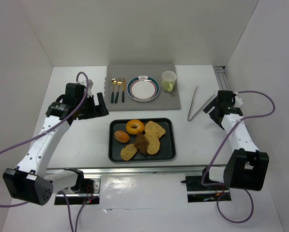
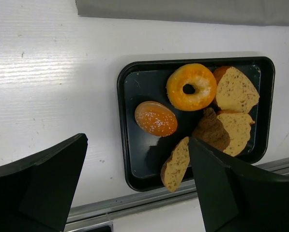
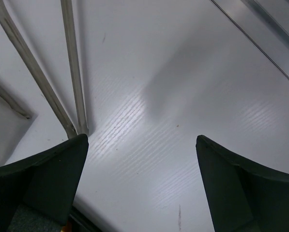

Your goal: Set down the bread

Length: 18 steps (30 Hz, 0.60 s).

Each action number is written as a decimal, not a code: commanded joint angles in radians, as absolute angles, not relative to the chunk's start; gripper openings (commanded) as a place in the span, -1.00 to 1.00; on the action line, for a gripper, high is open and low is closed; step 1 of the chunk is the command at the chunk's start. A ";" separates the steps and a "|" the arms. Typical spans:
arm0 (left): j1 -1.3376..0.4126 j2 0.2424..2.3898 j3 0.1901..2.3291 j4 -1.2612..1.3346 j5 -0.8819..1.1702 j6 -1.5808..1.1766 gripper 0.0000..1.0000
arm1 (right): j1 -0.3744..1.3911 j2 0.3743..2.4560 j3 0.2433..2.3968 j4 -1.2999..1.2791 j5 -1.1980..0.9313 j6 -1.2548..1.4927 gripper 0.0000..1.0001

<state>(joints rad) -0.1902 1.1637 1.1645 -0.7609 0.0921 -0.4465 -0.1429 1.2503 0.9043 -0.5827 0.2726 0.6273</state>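
Observation:
A black tray (image 1: 167,154) in the middle of the table holds several breads: a ring doughnut (image 1: 135,126), a round bun (image 1: 121,136), a dark croissant (image 1: 141,142) and sliced pieces (image 1: 155,129). The tray (image 2: 124,121), doughnut (image 2: 191,87) and bun (image 2: 156,118) show in the left wrist view. A white plate (image 1: 143,88) lies on a grey mat (image 1: 173,99) behind the tray. My left gripper (image 1: 101,105) is open and empty, left of the tray and above the table. My right gripper (image 1: 211,109) is open and empty, next to metal tongs (image 1: 193,102).
A gold fork, spoon and knife (image 1: 117,90) lie left of the plate. A pale green cup (image 1: 169,80) stands right of it. The tongs (image 3: 71,63) show in the right wrist view. A metal rail (image 1: 220,77) runs at the back right. White walls enclose the table.

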 commanded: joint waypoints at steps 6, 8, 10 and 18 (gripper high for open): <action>-0.184 1.163 1.166 -0.727 0.126 -0.426 0.98 | -0.149 1.253 0.885 -0.526 0.281 0.586 0.98; -0.184 1.163 1.166 -0.727 0.126 -0.426 0.98 | -0.149 1.253 0.876 -0.526 0.291 0.586 0.98; -0.184 1.163 1.166 -0.716 0.135 -0.436 0.98 | -0.149 1.262 0.876 -0.526 0.291 0.586 0.98; -0.184 1.163 1.128 -0.716 0.187 -0.454 0.98 | -0.068 1.292 0.867 -0.471 0.313 0.549 0.98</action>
<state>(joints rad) -0.1902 1.1637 1.1481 -0.7361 0.1398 -0.4480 -0.1139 1.2808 0.8738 -0.5491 0.2832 0.5793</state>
